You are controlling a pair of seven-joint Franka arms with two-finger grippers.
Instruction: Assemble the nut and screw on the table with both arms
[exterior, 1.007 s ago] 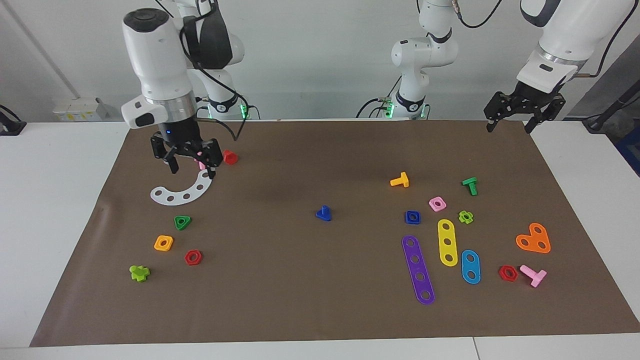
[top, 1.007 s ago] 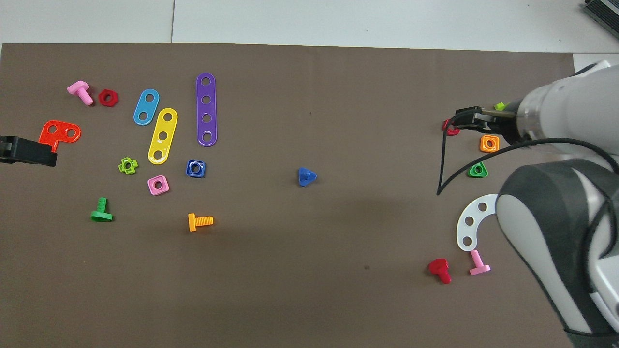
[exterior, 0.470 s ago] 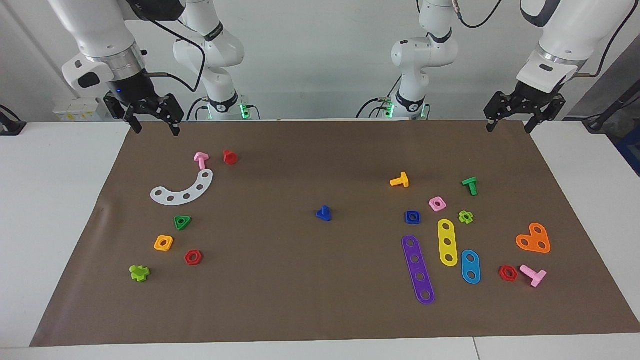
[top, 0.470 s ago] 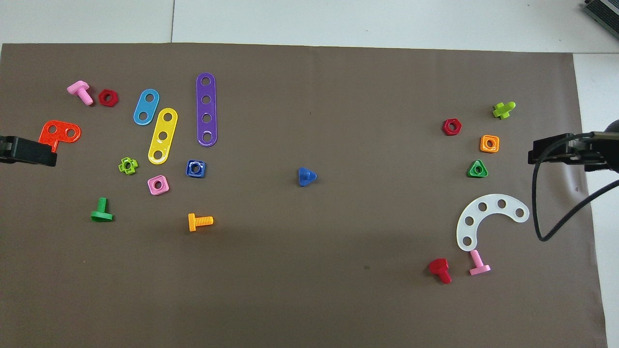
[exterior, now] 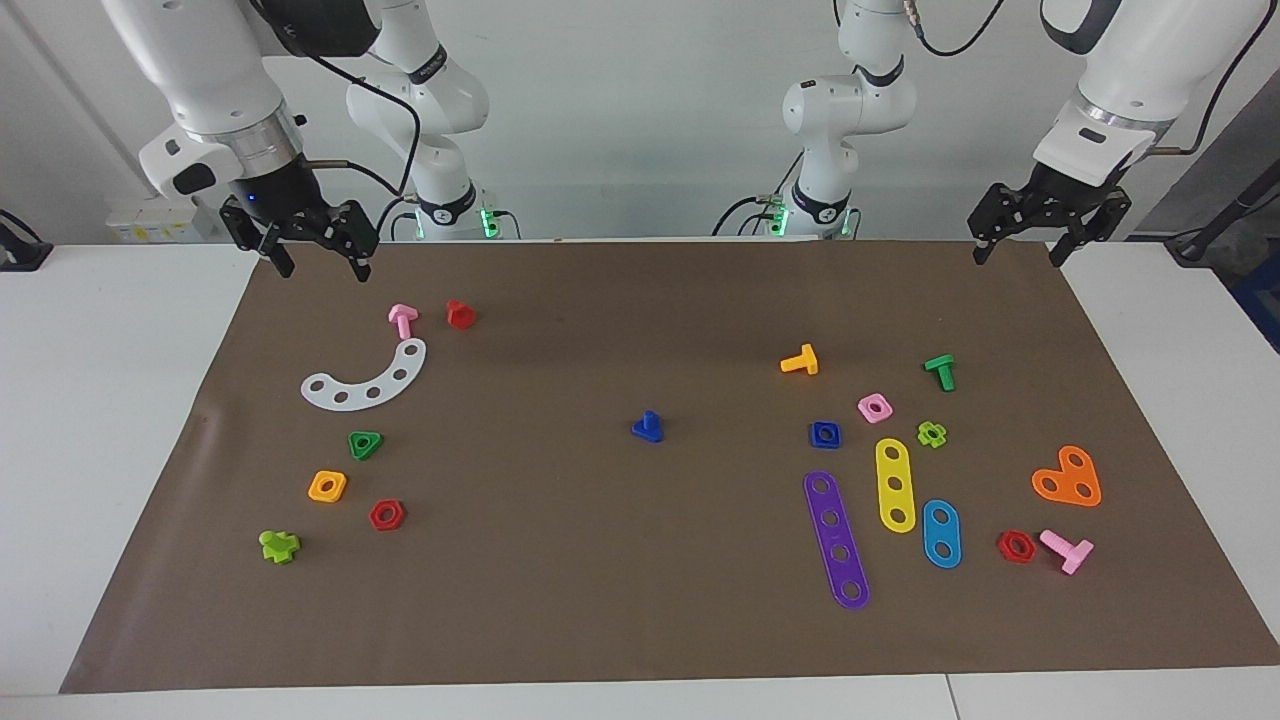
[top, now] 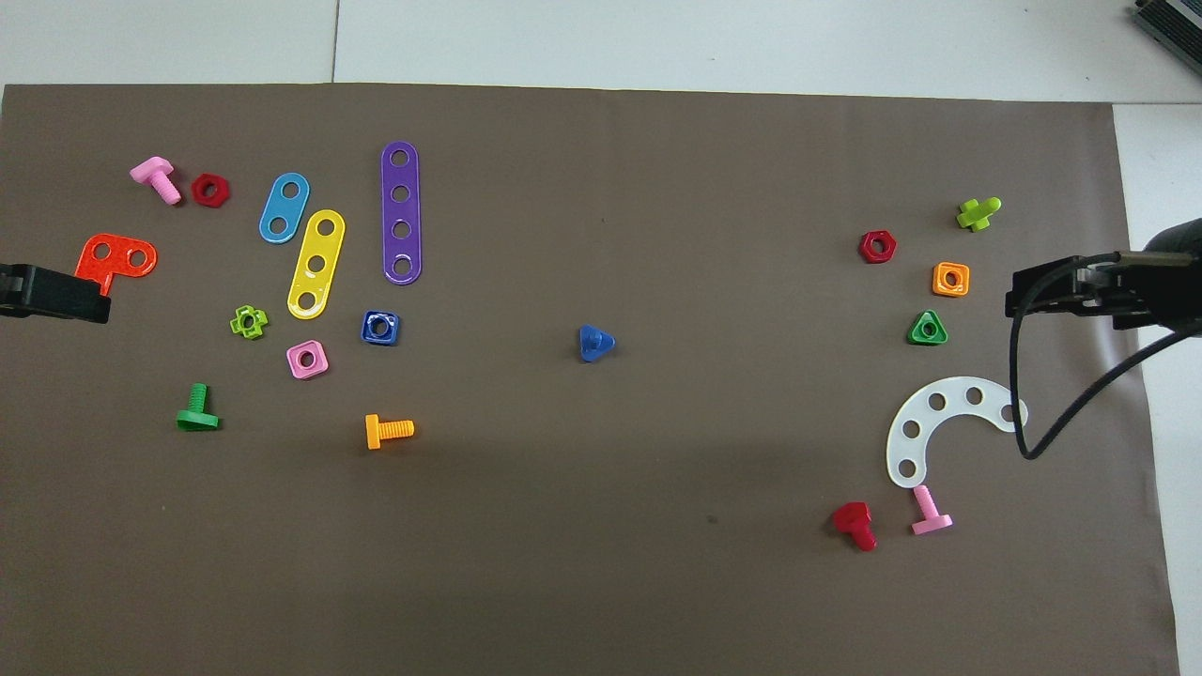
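Note:
The blue screw (exterior: 647, 428) (top: 594, 344) stands on its triangular head, shaft up, in the middle of the brown mat (exterior: 600, 560) (top: 657, 582). The blue square nut (exterior: 825, 434) (top: 379, 327) lies flat toward the left arm's end, beside a pink square nut (exterior: 874, 407). My right gripper (exterior: 322, 268) (top: 1019, 299) hangs open and empty over the mat's edge at the right arm's end. My left gripper (exterior: 1018, 256) (top: 89, 300) waits open and empty over the mat's edge at its own end.
Near the blue nut lie purple (exterior: 836, 538), yellow (exterior: 895, 484) and blue (exterior: 941, 533) strips, an orange screw (exterior: 800, 361) and a green screw (exterior: 940, 371). At the right arm's end lie a white curved strip (exterior: 365, 380), pink and red screws, and green, orange and red nuts.
My right gripper has risen from above the red and orange nuts and drawn back to the mat's edge at its own end. The left arm and the parts have not moved.

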